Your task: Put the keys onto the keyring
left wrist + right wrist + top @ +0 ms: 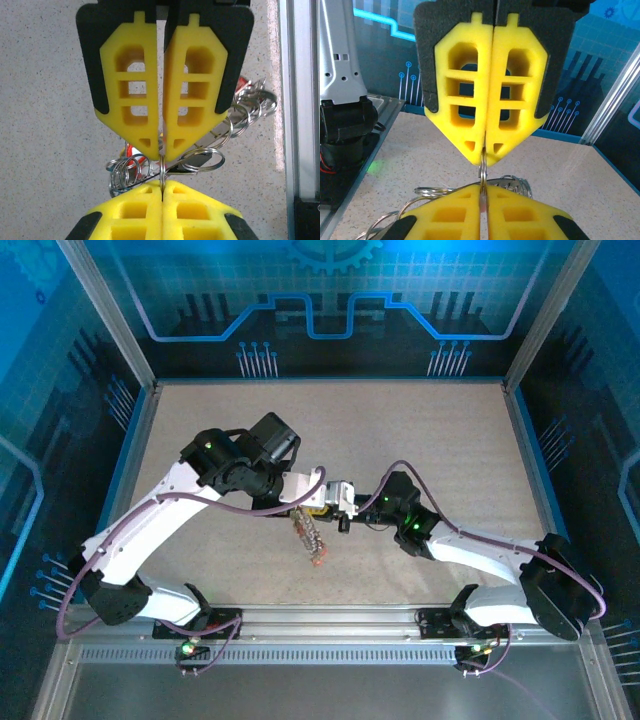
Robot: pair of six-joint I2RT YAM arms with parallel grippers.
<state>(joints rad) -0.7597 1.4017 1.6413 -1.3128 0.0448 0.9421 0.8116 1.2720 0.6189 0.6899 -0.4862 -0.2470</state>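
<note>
Both pincers meet mid-table, raised off the table (pixel 450 440), tip to tip. Left gripper (pixel 161 149): fully shut, tips pinching a thin ring seen edge-on, which I take to be the keyring (pixel 163 170). Right gripper (pixel 484 156): yellow pads pressed together, no gap visible, and it bites the same ring from the opposite side. So you have 2 grips on 1 ring, nearly touching each other.

The keys (pixel 312 538) hang below the grip point as 1 bunch over the table centre. In the left wrist view the bunch reads as many small rings (pixel 202 161), a bit of red tag (pixel 134 151) and silver metal. I cannot count single keys.

Step in hand, my read: you steady the ring with both arms in order to work a key along its coil. How far along the task is, I cannot tell.

To do it well:
- Both grips sit at the very tips, on thin wire. Expect slip, so move slowly.
- Hold 1 arm fixed and move just the other. Opposed motion would twist the ring out.
- Stay in the ring's plane. Side load tips it flat between the pads.
- Let the bunch hang free. Dragging it on the table would tug the ring.
- If you regrip, open 1 pincer at a time.
</note>
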